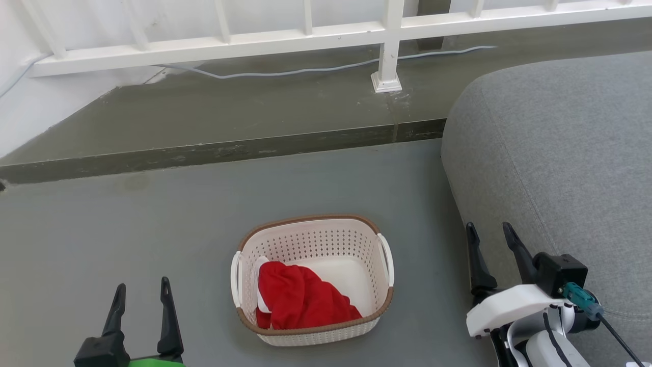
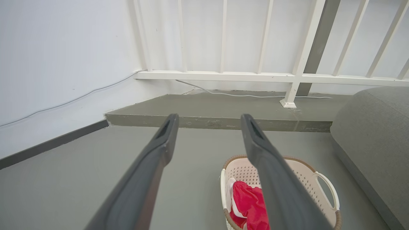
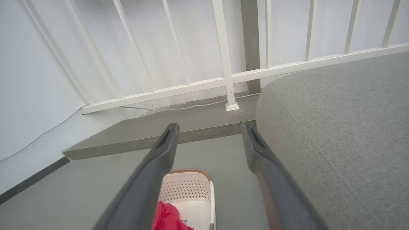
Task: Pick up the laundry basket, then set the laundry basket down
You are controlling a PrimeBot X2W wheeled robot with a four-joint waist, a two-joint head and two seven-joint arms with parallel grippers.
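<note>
The laundry basket point(image 1: 326, 244) is cream-white and perforated, with a brown rim and white side handles. It stands on the grey floor, low in the middle of the head view, and holds a red cloth point(image 1: 298, 298). My left gripper point(image 1: 142, 288) is open at the lower left, well apart from the basket. My right gripper point(image 1: 490, 232) is open at the lower right, between the basket and the sofa. The basket point(image 2: 303, 174) sits low and partly behind one finger point(image 2: 265, 159) in the left wrist view. Its far end point(image 3: 188, 188) lies low in the right wrist view.
A grey sofa point(image 1: 560, 153) fills the right side. A raised concrete step point(image 1: 229, 117) runs across behind the basket, with a white railing point(image 1: 305, 35) and a pale cable point(image 1: 316, 70) on it. A white wall stands at the left point(image 2: 64, 64).
</note>
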